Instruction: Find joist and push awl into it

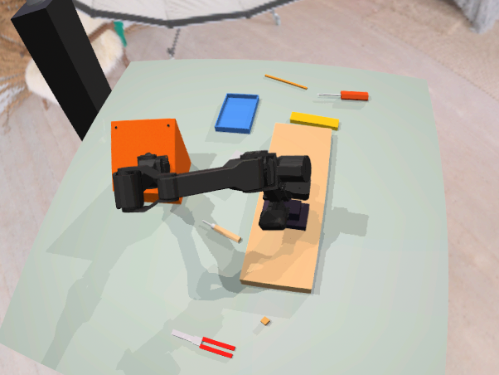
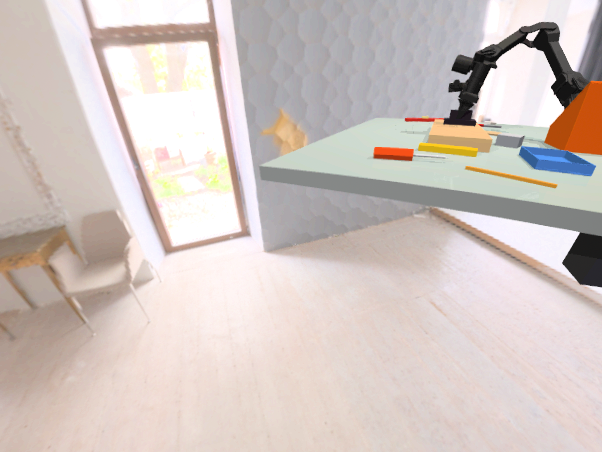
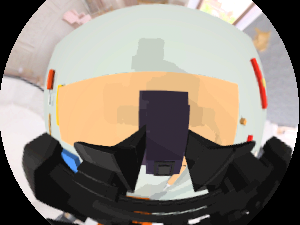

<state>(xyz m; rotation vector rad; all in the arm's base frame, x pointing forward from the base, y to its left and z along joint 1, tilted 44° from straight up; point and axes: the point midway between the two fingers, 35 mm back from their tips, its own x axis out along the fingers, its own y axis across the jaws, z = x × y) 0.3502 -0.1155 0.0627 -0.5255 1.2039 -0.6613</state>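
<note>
My gripper (image 1: 285, 209) (image 2: 465, 111) (image 3: 163, 127) is shut on the dark purple stud finder (image 1: 302, 216) (image 2: 460, 120) (image 3: 165, 109). The stud finder is level over the middle part of the tan floor panel (image 1: 278, 270) (image 2: 457, 140) (image 3: 90, 114); whether it touches the panel is hard to tell. The awl (image 1: 226, 233) (image 3: 173, 179), with a tan handle and thin metal tip, lies on the table between the arm's base and the panel. The blue tray (image 1: 232, 130) (image 2: 562, 169) is empty, beyond the panel's far end. The joist is hidden.
A yellow bar (image 1: 314, 120) lies by the panel's far end, with a red screwdriver (image 1: 354, 95) and an orange stick (image 1: 286, 81) beyond. A grey block (image 2: 509, 140) is near the panel. Red-handled pliers (image 1: 217, 348) and a small orange cube (image 1: 265, 320) lie past its near end.
</note>
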